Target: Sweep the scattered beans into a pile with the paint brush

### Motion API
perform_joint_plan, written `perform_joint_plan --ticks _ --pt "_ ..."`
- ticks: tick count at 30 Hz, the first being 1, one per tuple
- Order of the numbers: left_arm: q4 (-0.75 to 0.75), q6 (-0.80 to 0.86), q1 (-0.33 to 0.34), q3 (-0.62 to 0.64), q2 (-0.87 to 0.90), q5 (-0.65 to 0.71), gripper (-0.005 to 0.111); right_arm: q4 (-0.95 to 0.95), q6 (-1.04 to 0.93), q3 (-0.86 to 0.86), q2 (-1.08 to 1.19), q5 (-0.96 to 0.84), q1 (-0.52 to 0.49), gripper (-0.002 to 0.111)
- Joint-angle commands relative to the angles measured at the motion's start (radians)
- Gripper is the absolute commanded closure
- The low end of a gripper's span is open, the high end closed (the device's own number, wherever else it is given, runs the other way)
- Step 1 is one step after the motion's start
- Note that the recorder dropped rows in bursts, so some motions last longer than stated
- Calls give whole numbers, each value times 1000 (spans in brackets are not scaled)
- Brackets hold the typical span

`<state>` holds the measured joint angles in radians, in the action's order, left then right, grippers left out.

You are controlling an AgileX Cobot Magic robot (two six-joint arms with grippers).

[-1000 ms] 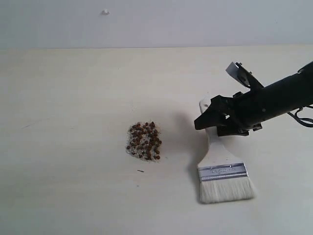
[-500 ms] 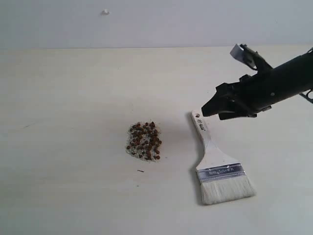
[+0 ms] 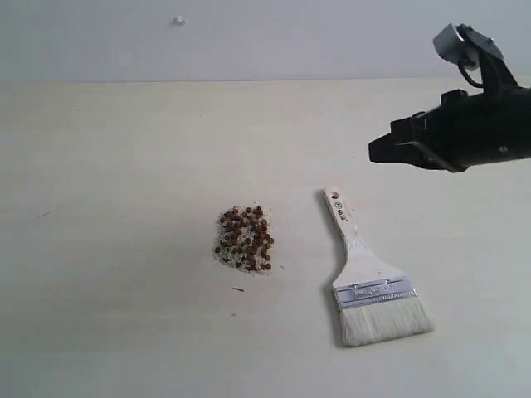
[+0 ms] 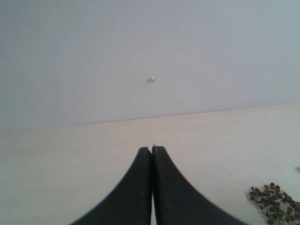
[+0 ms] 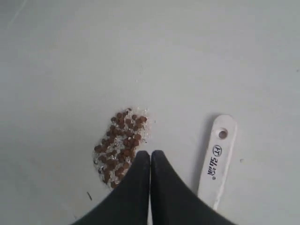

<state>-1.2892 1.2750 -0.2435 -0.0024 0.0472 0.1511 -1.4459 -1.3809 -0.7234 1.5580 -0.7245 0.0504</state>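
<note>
The beans sit in one tight pile on the bench, the paint brush lying flat nearby. The right end effector and left end effector have jaws together, empty. Sweeping looks finished, leaving only retreat.

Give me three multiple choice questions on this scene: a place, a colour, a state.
1. In the exterior view, the paint brush lies: A) left of the beans B) on the beans C) right of the beans.
2. Its bristles are: A) cream-white B) black C) red.
3. The right gripper is: A) open B) shut, empty C) shut on the brush.
Answers: 1 C, it lies apart, rightward; 2 A, the tuft is pale; 3 B, jaws meet while the brush lies on the table.
</note>
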Motion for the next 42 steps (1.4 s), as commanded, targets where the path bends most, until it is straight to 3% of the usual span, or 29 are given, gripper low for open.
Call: perform_joint_plan --ticks 1,10,33,38,42 --pt "-5 -3 -1 2 -5 1 107 -299 -353 214 -115 19 -5 108" --pt "-5 -3 -1 2 -5 1 107 -299 -412 419 -219 20 -5 108" --pt "-5 -3 -1 2 -5 1 107 -299 -425 416 -216 31 -5 108" --pt "-5 -3 -1 2 -5 1 107 -299 -444 416 -304 211 -5 108" --pt "-5 -3 -1 2 -5 1 107 -299 -419 416 -512 357 -5 108"
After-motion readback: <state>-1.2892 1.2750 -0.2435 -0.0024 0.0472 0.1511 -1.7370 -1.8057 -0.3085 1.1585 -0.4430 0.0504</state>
